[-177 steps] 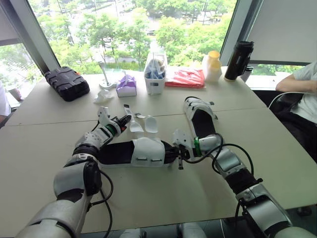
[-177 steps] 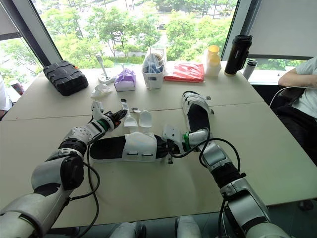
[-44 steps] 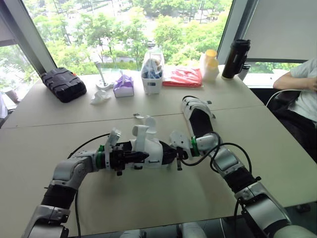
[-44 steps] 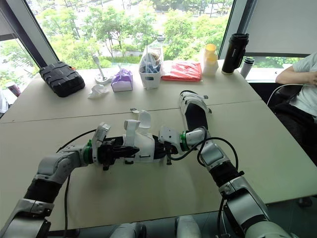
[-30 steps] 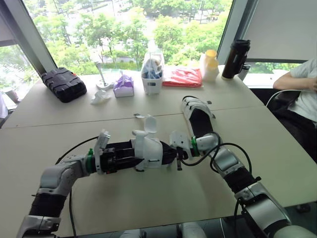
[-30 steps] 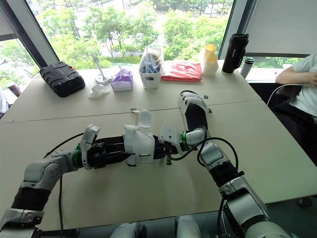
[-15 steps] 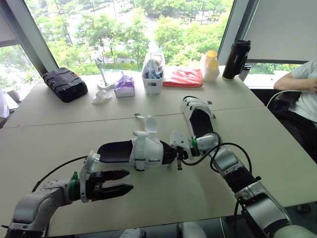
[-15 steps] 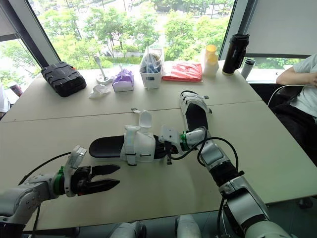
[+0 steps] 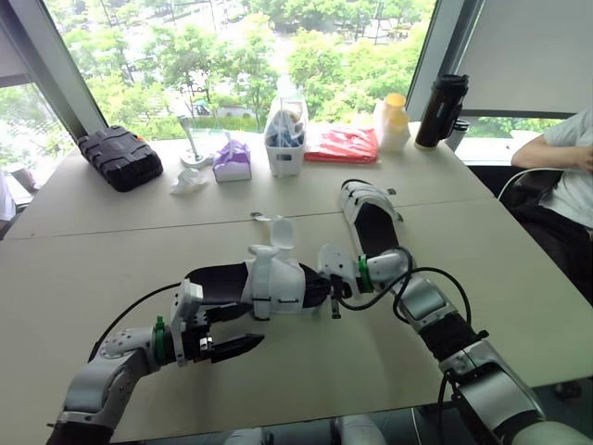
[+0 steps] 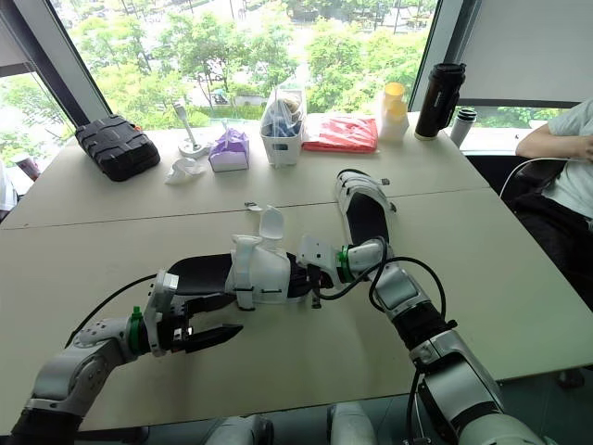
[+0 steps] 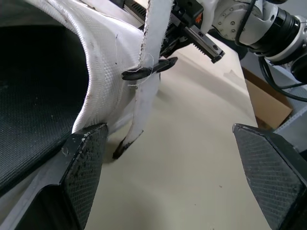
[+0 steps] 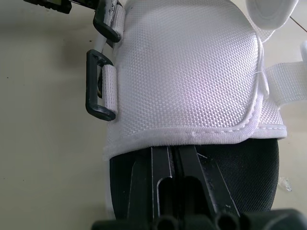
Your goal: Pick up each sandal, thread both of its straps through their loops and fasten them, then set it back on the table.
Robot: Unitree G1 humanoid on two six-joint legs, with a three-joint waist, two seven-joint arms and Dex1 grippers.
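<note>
Pinching the sandal point(image 9: 273, 278) at one end, right fingers point(image 12: 160, 182) clamp it (left fingers point(image 9: 238, 345) gape alongside).

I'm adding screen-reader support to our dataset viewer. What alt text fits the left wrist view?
A white strap passes through a black loop on the white mesh sandal and hangs to the table. The left gripper stands wide open, one black finger beside the sandal's footbed.
</note>
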